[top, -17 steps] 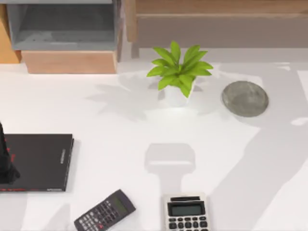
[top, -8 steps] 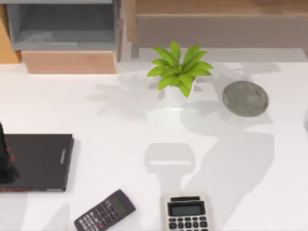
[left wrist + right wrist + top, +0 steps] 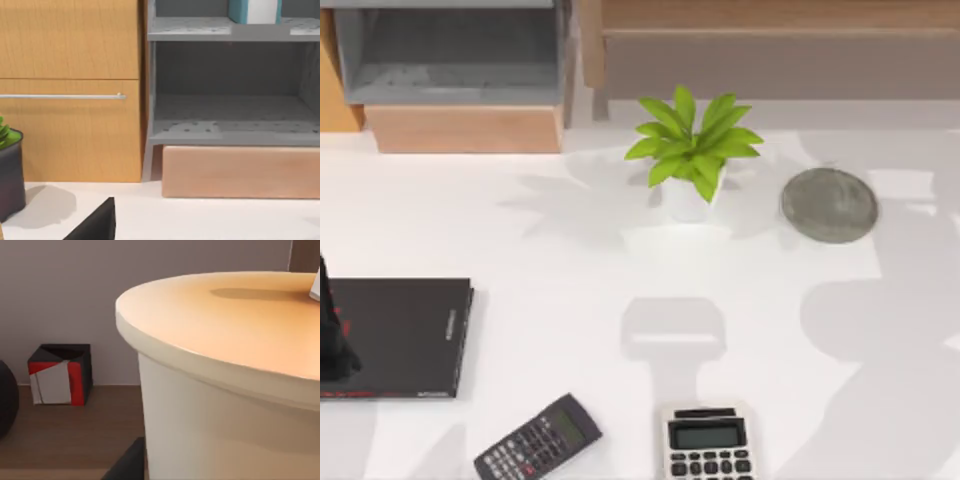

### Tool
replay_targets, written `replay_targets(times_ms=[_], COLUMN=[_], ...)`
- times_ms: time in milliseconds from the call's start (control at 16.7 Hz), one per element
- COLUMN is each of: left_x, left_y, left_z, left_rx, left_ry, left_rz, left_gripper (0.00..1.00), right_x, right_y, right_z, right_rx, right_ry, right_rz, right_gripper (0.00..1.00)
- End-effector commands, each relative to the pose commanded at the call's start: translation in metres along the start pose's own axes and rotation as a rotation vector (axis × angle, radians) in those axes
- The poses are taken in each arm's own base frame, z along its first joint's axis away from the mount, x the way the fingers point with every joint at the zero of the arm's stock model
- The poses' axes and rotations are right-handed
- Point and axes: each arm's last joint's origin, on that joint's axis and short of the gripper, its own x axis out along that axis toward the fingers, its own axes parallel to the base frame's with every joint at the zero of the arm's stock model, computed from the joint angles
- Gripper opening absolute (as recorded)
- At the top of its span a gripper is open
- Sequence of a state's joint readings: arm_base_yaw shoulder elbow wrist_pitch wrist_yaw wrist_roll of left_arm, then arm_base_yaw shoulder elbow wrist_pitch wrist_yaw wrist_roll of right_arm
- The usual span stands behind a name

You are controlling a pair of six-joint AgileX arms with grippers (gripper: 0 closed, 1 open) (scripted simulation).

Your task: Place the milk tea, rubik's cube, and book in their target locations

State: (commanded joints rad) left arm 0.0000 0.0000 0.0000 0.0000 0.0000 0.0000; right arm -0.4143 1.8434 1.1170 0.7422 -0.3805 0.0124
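The milk tea (image 3: 235, 390) is very close in the right wrist view, with its peach-beige lid and a bit of white straw (image 3: 315, 287). One dark finger (image 3: 127, 465) of my right gripper lies against the cup's side. Behind it the rubik's cube (image 3: 60, 374), black with red and white faces, sits on a wooden ledge by the wall. The teal book (image 3: 247, 11) stands on the grey shelf's upper level. The round grey coaster (image 3: 828, 205) lies at the back right. At the left edge, my left gripper (image 3: 332, 345) hangs over the flat black book (image 3: 400, 335).
A potted green plant (image 3: 690, 150) stands left of the coaster. Two calculators (image 3: 537, 440) (image 3: 707, 442) lie along the front edge. A grey open shelf (image 3: 450, 50) and a wooden cabinet (image 3: 770, 40) line the back. A dark pot (image 3: 10, 170) stands near the cabinet.
The large shadow on the table's right side has shifted and changed shape. The left arm and the things on the table have stayed put.
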Motion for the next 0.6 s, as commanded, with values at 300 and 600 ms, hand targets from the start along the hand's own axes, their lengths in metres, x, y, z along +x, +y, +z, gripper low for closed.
replay_targets(times_ms=[300,600], left_x=[0.000,0.000], left_y=[0.000,0.000], left_z=[0.000,0.000], left_rx=[0.000,0.000], left_ry=[0.000,0.000], left_rz=[0.000,0.000], left_gripper=[1.00,1.00], right_x=[0.001,0.000], right_y=[0.001,0.058], right_z=[-0.001,0.001], right_rx=[0.002,-0.060], right_ry=[0.002,-0.096], right_rz=[0.000,-0.019], right_gripper=[0.00,0.00])
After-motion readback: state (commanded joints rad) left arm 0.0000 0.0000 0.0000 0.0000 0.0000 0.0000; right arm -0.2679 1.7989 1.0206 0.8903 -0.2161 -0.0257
